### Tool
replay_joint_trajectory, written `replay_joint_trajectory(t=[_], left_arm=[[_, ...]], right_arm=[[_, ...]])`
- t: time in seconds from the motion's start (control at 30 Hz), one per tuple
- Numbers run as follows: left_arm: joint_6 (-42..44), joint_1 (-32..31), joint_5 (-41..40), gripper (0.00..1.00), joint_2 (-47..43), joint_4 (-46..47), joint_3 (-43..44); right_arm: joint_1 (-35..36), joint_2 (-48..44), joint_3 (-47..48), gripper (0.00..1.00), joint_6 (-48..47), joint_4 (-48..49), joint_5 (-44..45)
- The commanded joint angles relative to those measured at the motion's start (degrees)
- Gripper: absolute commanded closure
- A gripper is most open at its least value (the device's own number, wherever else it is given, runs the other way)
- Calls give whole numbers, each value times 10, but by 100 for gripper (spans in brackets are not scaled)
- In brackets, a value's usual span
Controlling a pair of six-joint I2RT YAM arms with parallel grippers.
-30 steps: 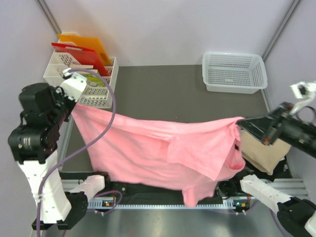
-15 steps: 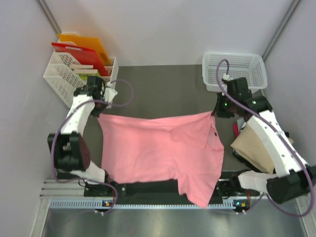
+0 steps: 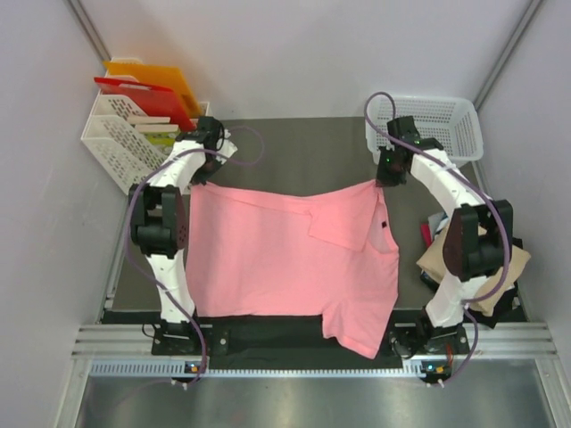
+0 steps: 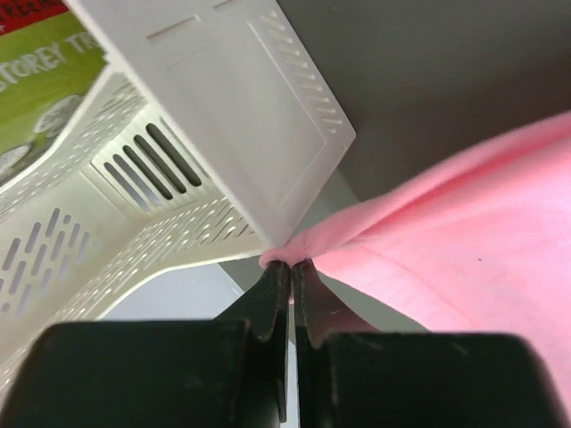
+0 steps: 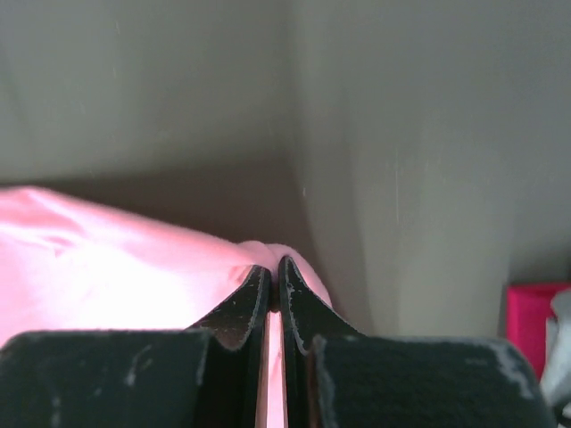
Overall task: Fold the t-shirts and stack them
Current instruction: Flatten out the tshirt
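Your left gripper [image 4: 287,266] is clamped on the far left corner of the salmon-pink t-shirt [image 3: 285,259], just beside the white slotted rack [image 4: 223,116] at the far left corner of the tabletop [image 3: 303,152]. Your right gripper [image 5: 275,266] is pinched tight on the shirt's far right corner, near the white mesh basket [image 3: 437,125] at the far right corner. The shirt is spread across the middle of the tabletop, with its near hem draped over the near edge. A tan-beige t-shirt [image 3: 459,263] sits at the right edge.
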Motion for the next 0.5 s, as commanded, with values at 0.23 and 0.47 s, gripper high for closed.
replay_joint_trajectory(t=[0.23, 0.47], left_arm=[[-3, -11, -11, 100, 46, 54, 15], [-6, -13, -9, 100, 46, 55, 13]], right_arm=[[-46, 146, 189, 61, -15, 10, -33], [-45, 126, 186, 24, -16, -23, 32]])
